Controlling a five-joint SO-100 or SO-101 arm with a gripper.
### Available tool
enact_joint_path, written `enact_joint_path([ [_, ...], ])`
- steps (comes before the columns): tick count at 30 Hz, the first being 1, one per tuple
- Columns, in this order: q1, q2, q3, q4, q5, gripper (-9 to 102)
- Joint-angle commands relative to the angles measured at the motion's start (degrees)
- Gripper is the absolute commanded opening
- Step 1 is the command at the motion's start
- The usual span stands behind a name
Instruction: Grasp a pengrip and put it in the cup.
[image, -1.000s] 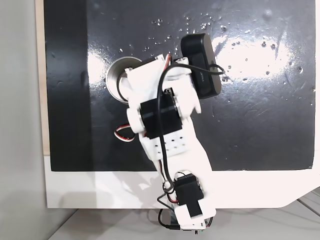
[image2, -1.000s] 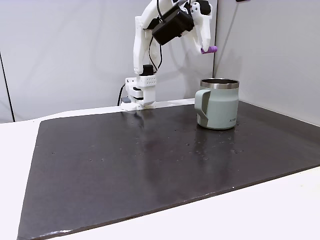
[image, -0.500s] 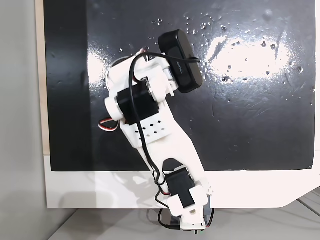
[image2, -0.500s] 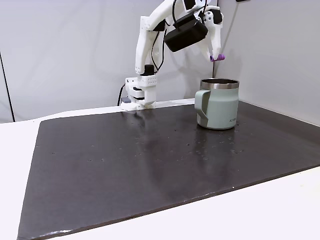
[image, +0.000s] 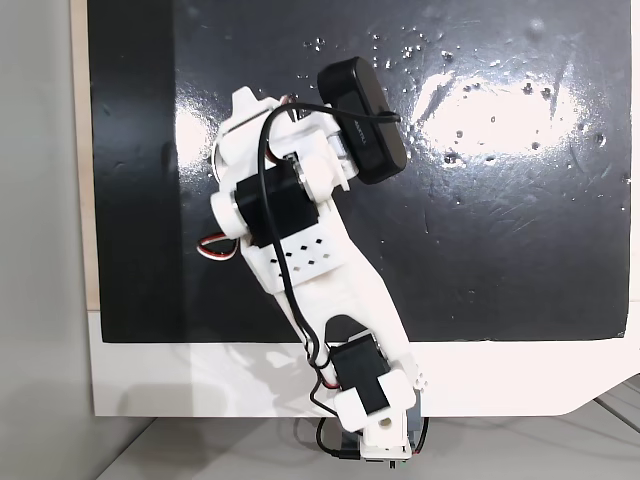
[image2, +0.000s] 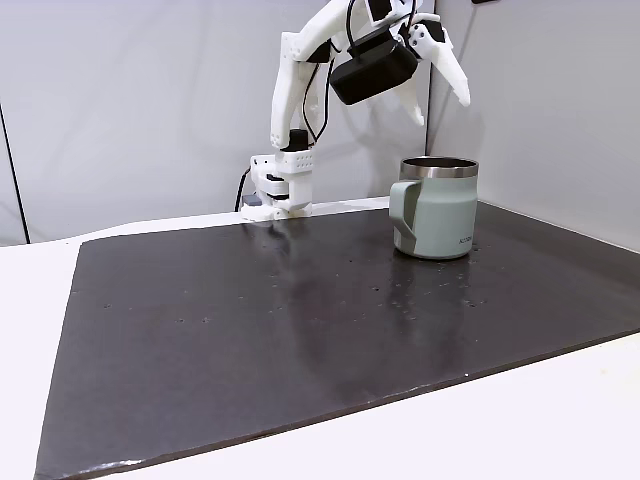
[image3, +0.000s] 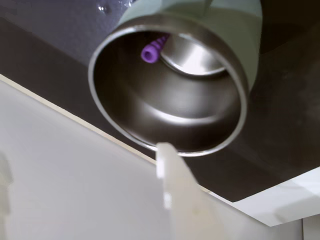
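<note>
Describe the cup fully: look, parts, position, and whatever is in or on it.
The cup is a round, pale grey-green mug with a matching side handle, a silvery metal rim and a shiny steel-looking inside. It stands upright on the dark mat, near the mat's far right in the fixed side view, under the open hand, which does not touch it. In the wrist view the purple pengrip lies inside it, against the inner wall near the bottom.

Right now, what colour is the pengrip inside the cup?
Purple; the pengrip shows best in the wrist view, lying inside the cup.
</note>
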Motion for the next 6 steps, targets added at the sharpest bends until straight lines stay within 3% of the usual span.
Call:
enact_joint_path([
  [1,-0.6,1.4,-2.9,0.5,-0.7,28],
  [6,-0.5,1.6,-2.8,0.5,-0.8,28],
])
